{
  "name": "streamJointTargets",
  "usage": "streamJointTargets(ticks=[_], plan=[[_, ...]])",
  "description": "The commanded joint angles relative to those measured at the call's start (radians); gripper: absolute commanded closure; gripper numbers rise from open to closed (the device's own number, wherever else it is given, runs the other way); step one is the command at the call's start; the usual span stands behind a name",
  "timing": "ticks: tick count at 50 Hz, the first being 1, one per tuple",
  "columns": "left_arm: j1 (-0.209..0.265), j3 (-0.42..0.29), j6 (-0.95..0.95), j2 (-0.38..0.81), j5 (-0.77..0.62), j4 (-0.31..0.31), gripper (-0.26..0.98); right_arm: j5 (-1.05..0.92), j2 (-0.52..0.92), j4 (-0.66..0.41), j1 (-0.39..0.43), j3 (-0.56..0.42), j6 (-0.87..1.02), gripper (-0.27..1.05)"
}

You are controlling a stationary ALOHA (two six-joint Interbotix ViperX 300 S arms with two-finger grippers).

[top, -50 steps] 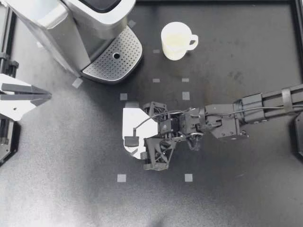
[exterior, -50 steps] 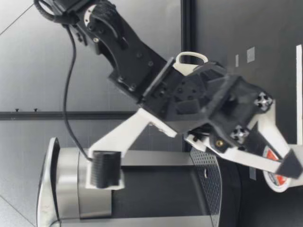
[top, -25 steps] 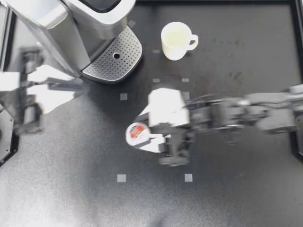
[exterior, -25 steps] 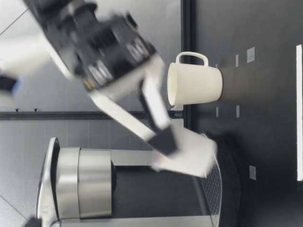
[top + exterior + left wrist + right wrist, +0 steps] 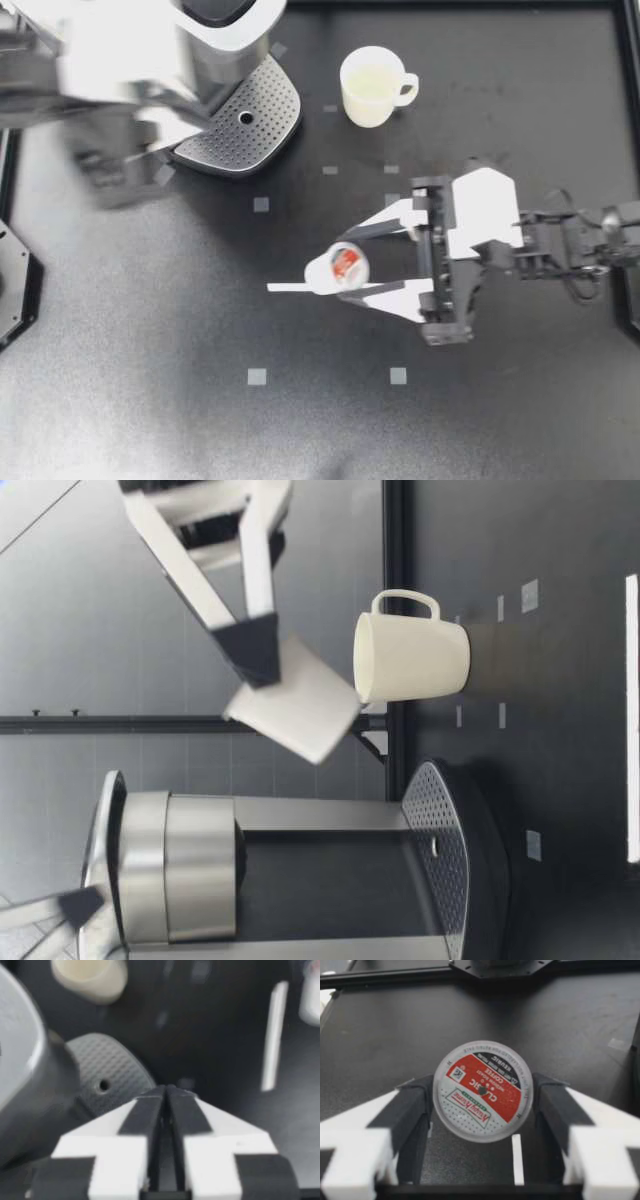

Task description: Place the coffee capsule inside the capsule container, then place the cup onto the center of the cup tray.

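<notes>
Your desk (image 5: pixel 150 400) carries the coffee machine (image 5: pixel 215 40) with its cup tray (image 5: pixel 245 125); the cup (image 5: pixel 372 88) stands upright near it (off the tray). Your left pincer (image 5: pixel 190 108) is closed near the machine, and your right pincer (image 5: pixel 330 266) pinches the coffee capsule (image 5: pixel 340 268), raised above the desk.

The coffee capsule (image 5: pixel 338 267), a white pod with a red-and-white foil lid, is held tilted above the table, clamped from two sides between the fingers of the right gripper (image 5: pixel 318 268). The cup (image 5: pixel 372 87), cream-coloured with one handle, stands upright on the table near the perforated grey cup tray (image 5: pixel 243 120), not on it.
</notes>
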Motion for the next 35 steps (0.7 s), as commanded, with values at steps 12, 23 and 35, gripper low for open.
streamJointTargets(ticks=[12, 23, 35], plan=[[-0.161, -0.135, -0.187, 0.149, 0.176, 0.468, 0.59, -0.018, -0.086, 0.02, -0.021, 0.052, -0.003, 0.22], [-0.29, -0.112, -0.321, 0.258, 0.327, 0.793, 0.59, -0.029, -0.121, 0.015, -0.054, 0.094, -0.017, 0.22], [-0.328, -0.094, -0.357, 0.383, 0.425, 0.98, 0.59, -0.043, -0.14, 0.015, -0.058, 0.112, -0.023, 0.22]])
